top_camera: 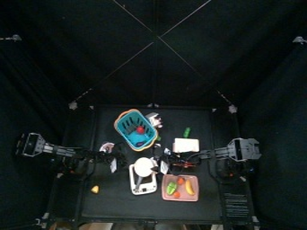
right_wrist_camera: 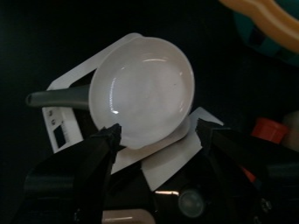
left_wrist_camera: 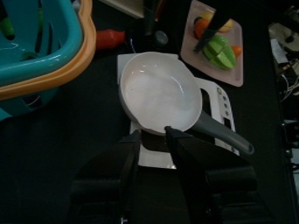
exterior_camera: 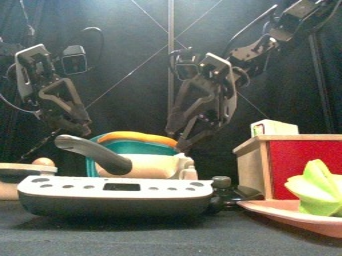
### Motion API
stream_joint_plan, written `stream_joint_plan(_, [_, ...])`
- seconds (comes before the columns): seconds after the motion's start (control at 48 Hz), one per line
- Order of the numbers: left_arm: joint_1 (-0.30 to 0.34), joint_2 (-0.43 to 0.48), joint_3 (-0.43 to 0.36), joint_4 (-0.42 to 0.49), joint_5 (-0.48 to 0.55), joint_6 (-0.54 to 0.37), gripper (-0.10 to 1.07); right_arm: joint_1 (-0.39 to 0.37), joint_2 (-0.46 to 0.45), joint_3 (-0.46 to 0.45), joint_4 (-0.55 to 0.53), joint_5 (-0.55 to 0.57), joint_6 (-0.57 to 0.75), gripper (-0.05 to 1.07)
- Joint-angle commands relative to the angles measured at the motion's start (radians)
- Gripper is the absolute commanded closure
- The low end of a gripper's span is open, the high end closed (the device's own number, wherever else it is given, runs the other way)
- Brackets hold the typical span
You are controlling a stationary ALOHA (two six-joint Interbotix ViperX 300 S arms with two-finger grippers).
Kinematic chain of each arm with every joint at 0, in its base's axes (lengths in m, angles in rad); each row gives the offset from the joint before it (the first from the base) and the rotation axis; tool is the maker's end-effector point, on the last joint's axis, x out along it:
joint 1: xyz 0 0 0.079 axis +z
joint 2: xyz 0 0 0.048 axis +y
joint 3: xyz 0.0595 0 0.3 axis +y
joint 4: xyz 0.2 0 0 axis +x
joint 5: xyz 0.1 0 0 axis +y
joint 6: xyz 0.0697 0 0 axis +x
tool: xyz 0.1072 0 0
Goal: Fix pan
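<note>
Sitting on the white scale (exterior_camera: 120, 194) up front, the pan (left_wrist_camera: 162, 87) looks light, stiff and slick, so grab its dark handle (left_wrist_camera: 219, 133); both grippers, left (left_wrist_camera: 158, 131) and right (right_wrist_camera: 163, 131), hang open and empty beside it.

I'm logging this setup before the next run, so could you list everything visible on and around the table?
pan: one, whitish with a dark handle, on the scale at the table's front middle
scale: one, white and grey, under the pan
basket: one, blue with an orange rim, behind the pan
tray: one, pinkish-orange with green items, front right
box: one, red with pale edges, right side
small yellow item: one, front left
left gripper: black, left of the pan, fingers apart
right gripper: black, at the pan's rim, fingers apart
</note>
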Motion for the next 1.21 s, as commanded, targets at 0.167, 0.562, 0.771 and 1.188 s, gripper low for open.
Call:
stream_joint_plan(0.167, [-0.017, 0.018, -0.005, 0.0, -0.011, -0.002, 0.27, -0.021, 0.032, -0.064, -0.048, -0.002, 0.0, 0.03])
stream_joint_plan(0.562, [-0.017, 0.031, -0.008, 0.002, -0.026, -0.002, 0.27, -0.034, 0.084, -0.083, -0.051, 0.002, 0.0, 0.13])
stream_joint_plan(0.771, [-0.018, 0.031, -0.008, 0.002, -0.026, 0.0, 0.27, -0.04, 0.107, -0.106, -0.051, 0.017, 0.0, 0.29])
stream_joint_plan(1.188, [-0.017, 0.031, -0.003, 0.002, -0.028, 0.0, 0.27, -0.04, 0.117, -0.13, 0.067, 0.11, 0.002, 0.45])
